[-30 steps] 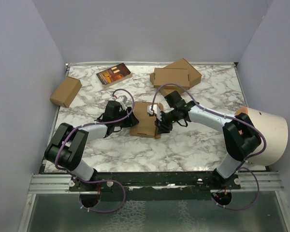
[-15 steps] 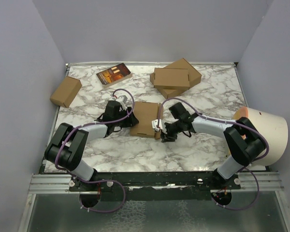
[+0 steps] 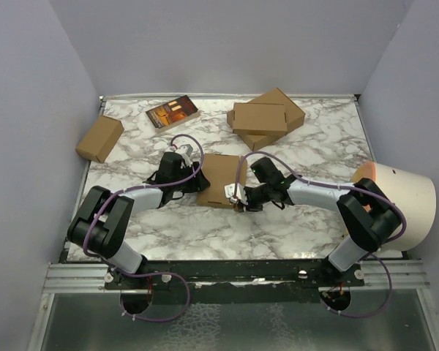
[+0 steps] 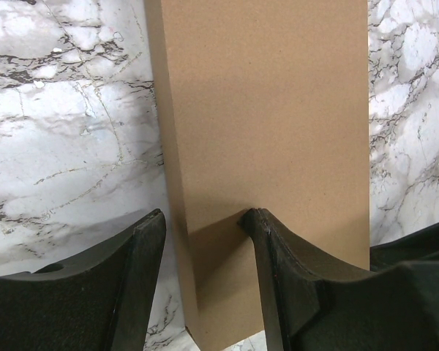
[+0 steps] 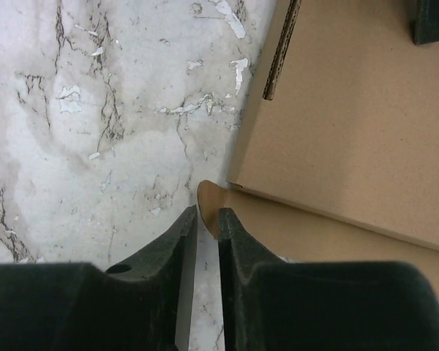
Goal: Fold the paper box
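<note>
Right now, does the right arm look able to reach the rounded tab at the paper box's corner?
Probably yes: the right pincer sits right at the tab, nothing lies between, though its jaws are open only slightly.

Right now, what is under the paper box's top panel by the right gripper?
A rounded cardboard flap pokes out from under the paper box, just at the right gripper. Whatever lies deeper beneath the panel is covered.

Right gripper (image 3: 238,200) comes off the top of the paper box (image 3: 221,174) and drops to its near right corner, low over the surface (image 3: 300,223), jaws narrowing to a slit at a rounded tab (image 5: 207,196).
</note>
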Motion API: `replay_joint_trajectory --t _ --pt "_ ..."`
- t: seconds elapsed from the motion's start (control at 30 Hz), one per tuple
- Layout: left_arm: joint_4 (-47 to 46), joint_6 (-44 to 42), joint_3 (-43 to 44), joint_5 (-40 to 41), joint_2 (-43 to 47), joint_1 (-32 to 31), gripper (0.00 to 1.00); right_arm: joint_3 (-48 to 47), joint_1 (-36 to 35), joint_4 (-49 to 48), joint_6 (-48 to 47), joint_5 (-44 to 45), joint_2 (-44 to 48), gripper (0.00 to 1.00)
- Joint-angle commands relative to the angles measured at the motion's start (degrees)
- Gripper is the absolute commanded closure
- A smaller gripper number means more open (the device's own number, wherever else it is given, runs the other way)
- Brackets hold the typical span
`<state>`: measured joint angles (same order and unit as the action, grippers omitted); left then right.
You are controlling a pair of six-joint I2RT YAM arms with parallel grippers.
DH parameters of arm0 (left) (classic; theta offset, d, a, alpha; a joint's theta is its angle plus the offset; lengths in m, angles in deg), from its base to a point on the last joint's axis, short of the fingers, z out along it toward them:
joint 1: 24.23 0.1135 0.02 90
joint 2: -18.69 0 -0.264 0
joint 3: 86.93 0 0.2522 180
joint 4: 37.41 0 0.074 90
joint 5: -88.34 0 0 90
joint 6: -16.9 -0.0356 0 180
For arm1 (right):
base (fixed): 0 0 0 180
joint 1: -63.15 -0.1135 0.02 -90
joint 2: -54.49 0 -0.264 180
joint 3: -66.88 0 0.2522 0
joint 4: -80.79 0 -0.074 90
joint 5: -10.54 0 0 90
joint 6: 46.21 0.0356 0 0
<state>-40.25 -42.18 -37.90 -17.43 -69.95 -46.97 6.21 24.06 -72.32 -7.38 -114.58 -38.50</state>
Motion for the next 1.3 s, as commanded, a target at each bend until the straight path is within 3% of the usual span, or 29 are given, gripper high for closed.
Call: replay_joint_trajectory --t 0.0,0.27,0.7,1.27 --pt "3.98 -1.63 0.65 0.3 -1.36 -0.46 0.47 -0.55 -0.45 -1.72 0.93 1.76 0.0 0.86" --pt "4.1 -1.62 0.43 0.35 -1.02 -0.46 0.47 -2.07 -0.33 -0.51 4.06 2.38 -0.69 0.99" --pt "4.15 -1.63 0.24 0.2 -0.57 -0.46 0.47 -8.12 -0.37 5.42 10.49 1.52 -4.12 0.99" --pt "4.63 -1.93 0.47 0.43 -0.73 -0.46 0.47 -8.72 -0.28 7.55 14.48 3.57 -4.92 0.99"
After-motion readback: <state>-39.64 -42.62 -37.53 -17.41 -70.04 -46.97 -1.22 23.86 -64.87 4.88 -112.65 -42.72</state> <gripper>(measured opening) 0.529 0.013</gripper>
